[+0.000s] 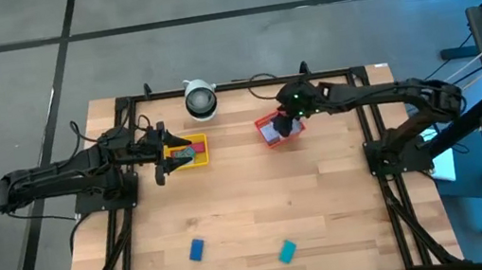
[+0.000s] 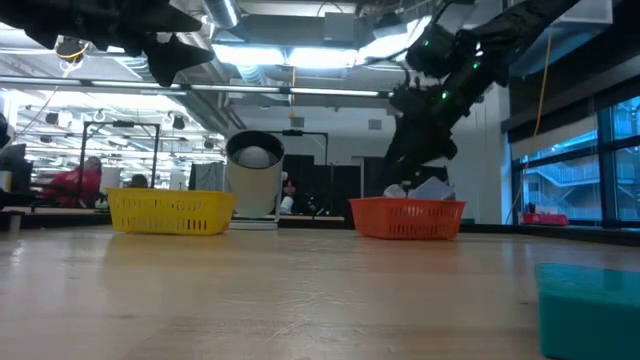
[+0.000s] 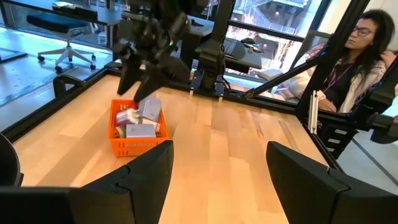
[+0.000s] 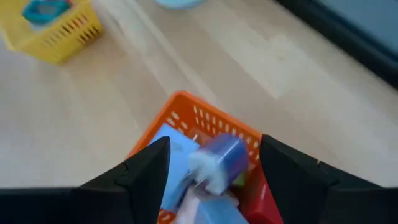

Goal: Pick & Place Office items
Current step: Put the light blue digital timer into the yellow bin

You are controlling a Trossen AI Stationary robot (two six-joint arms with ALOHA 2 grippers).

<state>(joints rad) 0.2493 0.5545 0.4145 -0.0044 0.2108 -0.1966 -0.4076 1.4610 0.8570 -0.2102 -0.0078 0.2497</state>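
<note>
Right gripper (image 4: 211, 163) parted over red tray (image 4: 211, 121) (holding nothing)

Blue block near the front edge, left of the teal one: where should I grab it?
Judging by the high view, come straight down on the blue block and close across its narrower sides; it lies flat on the table, clear of the teal block.

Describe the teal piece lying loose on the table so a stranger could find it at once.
Start at the wooden table and go to its near edge, far from the yellow tray and the red tray. Two loose pieces lie there side by side. The teal piece is the one on the right arm's side; its neighbour, the blue piece, is darker.
</note>
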